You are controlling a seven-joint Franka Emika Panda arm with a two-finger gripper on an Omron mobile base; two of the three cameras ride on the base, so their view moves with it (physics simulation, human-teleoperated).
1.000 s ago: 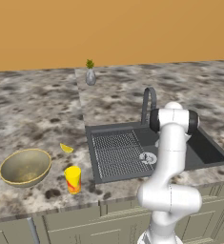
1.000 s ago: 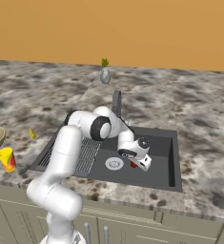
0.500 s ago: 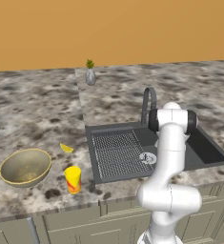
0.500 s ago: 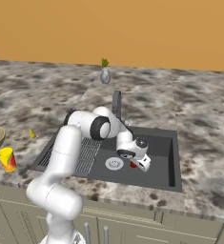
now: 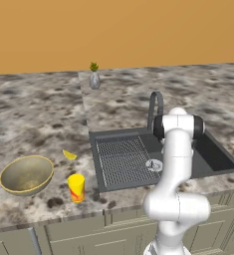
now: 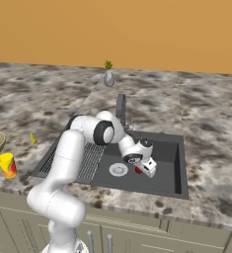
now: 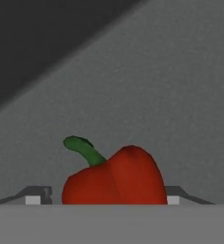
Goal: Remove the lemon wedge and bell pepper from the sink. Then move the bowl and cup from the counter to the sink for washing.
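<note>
I had the hand down inside the sink, straddling the bell pepper, jaws spread wide with one tip on either side of it; I couldn't tell whether they touched it, so no grip to report. That low, level pose made sense for pinching the pepper off the basin floor. The hand view gave me the pepper dead centre with its green stem leaning toward 10 o'clock, while the right base view showed a mere red speck under the hand. The left base view had the arm blocking the basin, but it showed the lemon wedge on the tabletop, at 2 o'clock from the bowl, and the cup near the front edge, both awaiting their turn.
</note>
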